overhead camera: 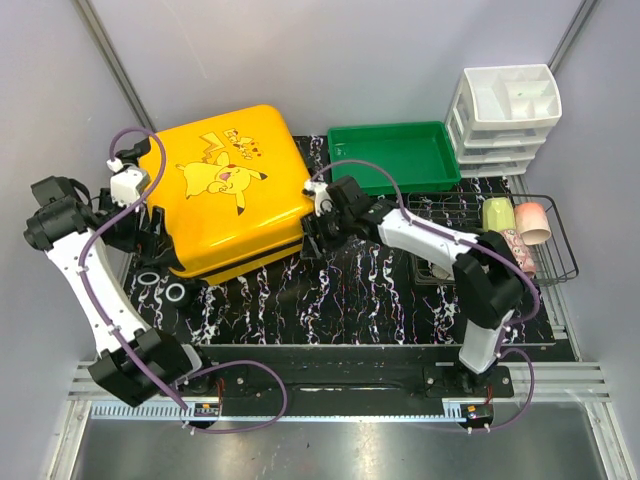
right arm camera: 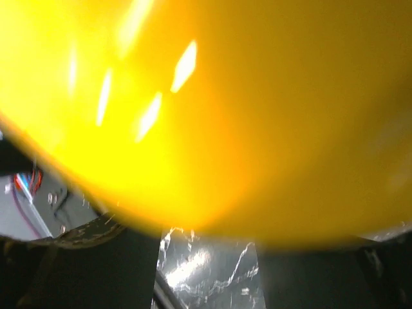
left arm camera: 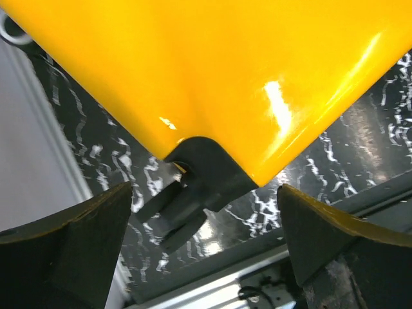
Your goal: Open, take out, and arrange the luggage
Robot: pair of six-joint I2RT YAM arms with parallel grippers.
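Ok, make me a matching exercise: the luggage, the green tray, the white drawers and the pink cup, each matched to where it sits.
1 luggage
2 green tray
3 white drawers
4 pink cup

A back right corner
B in the wire basket
C furthest left
D back middle, right of the luggage

Pairs: 1-C, 2-D, 3-A, 4-B
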